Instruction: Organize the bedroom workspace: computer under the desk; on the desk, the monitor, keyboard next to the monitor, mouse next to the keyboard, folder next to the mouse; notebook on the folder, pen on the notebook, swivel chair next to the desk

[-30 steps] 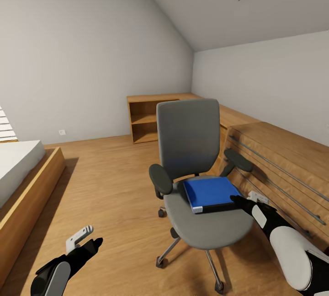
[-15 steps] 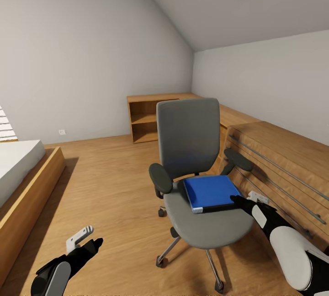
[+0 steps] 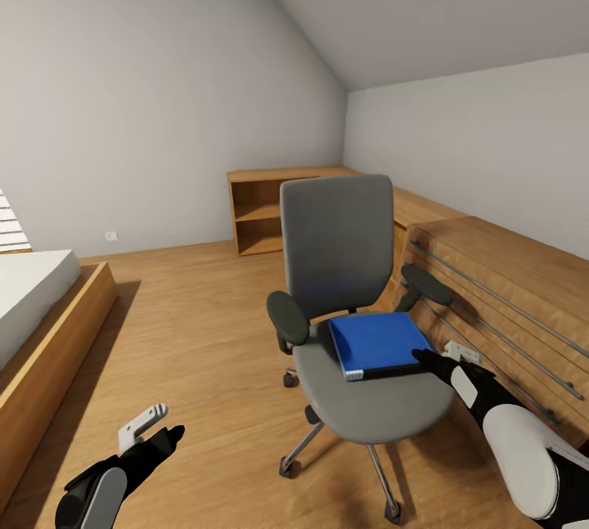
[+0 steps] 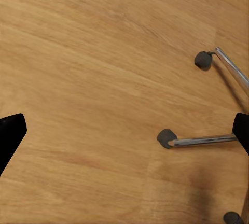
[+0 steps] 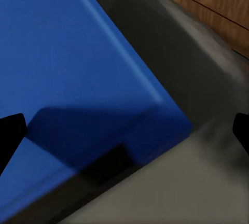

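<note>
A blue folder lies on the swivel chair seat, right gripper open-jawed at its corner, left gripper open over floor.

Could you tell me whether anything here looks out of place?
Yes: the blue folder lies on the swivel chair seat, slightly askew, rather than on a desk. The right gripper is at its near corner.
</note>
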Tool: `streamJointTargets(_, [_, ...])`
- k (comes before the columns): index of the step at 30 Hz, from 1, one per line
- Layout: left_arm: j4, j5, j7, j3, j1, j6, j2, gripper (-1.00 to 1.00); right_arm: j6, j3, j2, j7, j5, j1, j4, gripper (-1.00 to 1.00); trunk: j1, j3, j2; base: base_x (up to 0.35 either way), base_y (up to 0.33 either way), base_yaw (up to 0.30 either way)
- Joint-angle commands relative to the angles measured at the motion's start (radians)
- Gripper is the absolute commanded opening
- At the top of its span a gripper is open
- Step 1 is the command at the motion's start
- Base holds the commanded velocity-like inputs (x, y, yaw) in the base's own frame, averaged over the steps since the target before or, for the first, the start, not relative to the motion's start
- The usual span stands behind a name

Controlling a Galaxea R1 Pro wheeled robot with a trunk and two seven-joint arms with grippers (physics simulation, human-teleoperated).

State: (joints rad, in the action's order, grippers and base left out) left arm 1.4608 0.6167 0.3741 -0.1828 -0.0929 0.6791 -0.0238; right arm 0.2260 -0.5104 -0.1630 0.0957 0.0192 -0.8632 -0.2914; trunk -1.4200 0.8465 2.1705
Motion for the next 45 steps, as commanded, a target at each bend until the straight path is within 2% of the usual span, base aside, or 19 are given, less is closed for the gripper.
streamJointTargets(1, [0.001,0.01,0.008,-0.001,-0.001,0.004,-0.001,1.0,0.006,-0.007,0.0,0.005,0.002,0.0,-0.002,1.0,0.0,0.001,0.0,0.0,0.0,0.0])
streamJointTargets(42, [-0.011,0.009,0.006,-0.002,-0.001,0.001,0.0,1.0,0.006,-0.007,0.0,0.005,0.002,-0.001,-0.002,1.0,0.0,0.001,0.0,-0.043,0.0,0.0])
streamJointTargets(45, [-0.012,0.009,0.006,-0.001,-0.001,0.001,0.0,1.0,0.006,-0.007,0.0,0.005,0.002,-0.001,-0.002,1.0,0.012,-0.008,-0.021,0.0,0.0,0.0])
